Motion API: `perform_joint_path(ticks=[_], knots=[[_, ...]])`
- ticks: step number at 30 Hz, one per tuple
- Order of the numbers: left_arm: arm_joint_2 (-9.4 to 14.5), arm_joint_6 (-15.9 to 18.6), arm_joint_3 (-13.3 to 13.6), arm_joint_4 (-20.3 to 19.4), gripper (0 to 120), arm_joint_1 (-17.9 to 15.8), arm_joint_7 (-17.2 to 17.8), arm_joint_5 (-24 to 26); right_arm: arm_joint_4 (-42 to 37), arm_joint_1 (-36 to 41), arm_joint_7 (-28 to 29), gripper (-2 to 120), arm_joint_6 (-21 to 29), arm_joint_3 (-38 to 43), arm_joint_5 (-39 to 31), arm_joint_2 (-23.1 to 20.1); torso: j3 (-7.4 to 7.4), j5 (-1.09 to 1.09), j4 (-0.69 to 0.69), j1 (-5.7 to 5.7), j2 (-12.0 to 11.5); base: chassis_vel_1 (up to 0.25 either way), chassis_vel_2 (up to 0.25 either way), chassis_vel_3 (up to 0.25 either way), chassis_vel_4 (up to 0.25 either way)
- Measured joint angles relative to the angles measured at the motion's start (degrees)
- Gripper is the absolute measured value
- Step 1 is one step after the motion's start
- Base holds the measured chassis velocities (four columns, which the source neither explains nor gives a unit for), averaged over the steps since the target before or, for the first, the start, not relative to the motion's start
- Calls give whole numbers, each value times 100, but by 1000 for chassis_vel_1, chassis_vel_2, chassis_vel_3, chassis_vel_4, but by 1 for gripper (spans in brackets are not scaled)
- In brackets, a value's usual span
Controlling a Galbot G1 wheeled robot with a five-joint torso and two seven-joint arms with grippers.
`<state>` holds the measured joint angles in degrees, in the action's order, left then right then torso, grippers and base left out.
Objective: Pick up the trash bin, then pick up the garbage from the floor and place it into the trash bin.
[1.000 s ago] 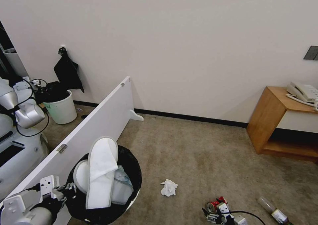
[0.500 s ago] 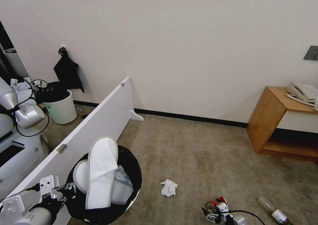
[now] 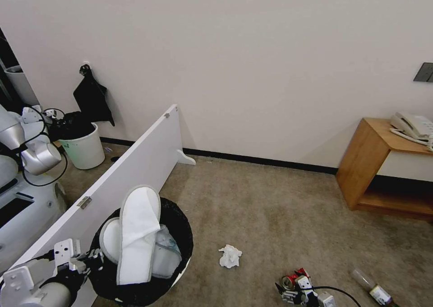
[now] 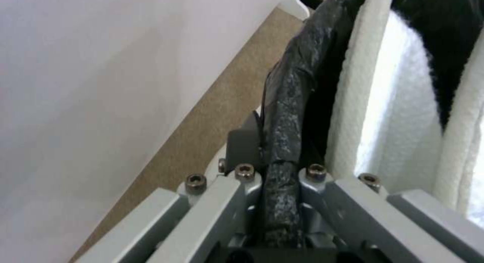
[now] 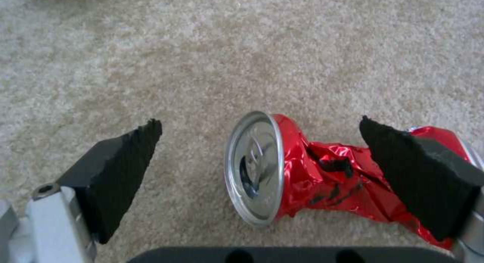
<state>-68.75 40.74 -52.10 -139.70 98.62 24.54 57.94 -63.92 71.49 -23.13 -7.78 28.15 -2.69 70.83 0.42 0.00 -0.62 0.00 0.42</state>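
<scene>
low on the carpet [image 3: 279,216], our right gripper [image 5: 262,157] straddles the crushed red can [image 5: 323,172].

its jaws stand wide apart, one pad [image 5: 126,157] on bare carpet clear of the can's silver lid end, the other over the crumpled body. we judge the can's long axis runs pad to pad, so closing would squeeze it endwise. our left gripper [image 4: 280,179] is clamped on the trash bin [image 3: 178,234] rim, holding it beside the white board [image 3: 135,167], slippers [image 3: 137,234] inside, well apart from the can.

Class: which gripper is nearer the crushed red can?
Right. The right gripper hangs open over the can; the left gripper is shut on the trash bin rim.
</scene>
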Motion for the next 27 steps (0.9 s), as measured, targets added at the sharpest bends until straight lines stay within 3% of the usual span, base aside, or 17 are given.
perform_joint_path(ticks=[10,20,22,25,27], knots=[[-6,0,-5,0,2,-5,1,12,82,-59,-10,100,0,-2,-3,13,0,0,0,0,0,0,0,0,0],[5,0,-14,2,2,-6,-1,33,201,-115,-87,67,-3,20,-15,23,0,-2,0,0,0,0,0,0,0],[6,-1,-16,3,2,-5,-2,36,207,-105,-88,56,-4,37,-17,12,0,-2,0,0,0,0,0,0,0],[7,-1,-16,3,2,-6,-3,38,211,-103,-88,50,-6,44,-19,12,0,-2,-1,0,0,0,0,0,0],[7,-2,-17,4,2,-7,-4,40,216,-99,-89,39,-6,54,-22,13,0,-2,-1,0,0,0,0,0,0]])
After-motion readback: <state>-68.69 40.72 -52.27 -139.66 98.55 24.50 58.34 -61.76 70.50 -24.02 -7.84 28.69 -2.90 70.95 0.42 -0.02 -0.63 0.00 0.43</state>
